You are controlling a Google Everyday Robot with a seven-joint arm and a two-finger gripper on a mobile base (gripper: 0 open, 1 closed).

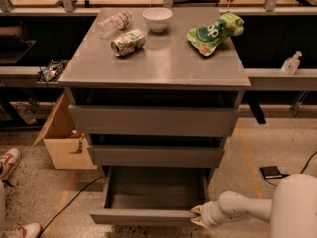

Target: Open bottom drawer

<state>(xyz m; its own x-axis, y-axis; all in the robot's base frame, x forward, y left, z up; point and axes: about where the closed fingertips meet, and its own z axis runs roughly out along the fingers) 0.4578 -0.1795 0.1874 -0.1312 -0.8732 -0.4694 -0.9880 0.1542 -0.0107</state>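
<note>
The bottom drawer [143,216] is pulled out toward the near side of the grey cabinet [163,66]. Its shallow grey tray is open to view from above, and its slim front panel is the nearest part of the cabinet. The gripper [196,216] is low in the scene, at the right end of this front panel. The white arm [242,209] comes to it from the right. The two pale fingers [197,210] stand close together, one above and one below the panel end, so they appear to pinch it with a narrow gap.

Above the bottom drawer, the middle drawer [156,155] and the top drawer [153,120] are each a little pulled out, with a dark gap over each front.

On the cabinet top, a white bowl [157,19] stands at the far edge near the middle. A clear plastic bottle [114,23] lies on its side to the left of the bowl. A crushed can [128,42] lies just nearer than the bottle. A green chip bag [214,32] lies at the far right.

On the floor to the left of the cabinet there is an open cardboard box [67,148]. A pump bottle [291,63] stands on the shelf to the right.
</note>
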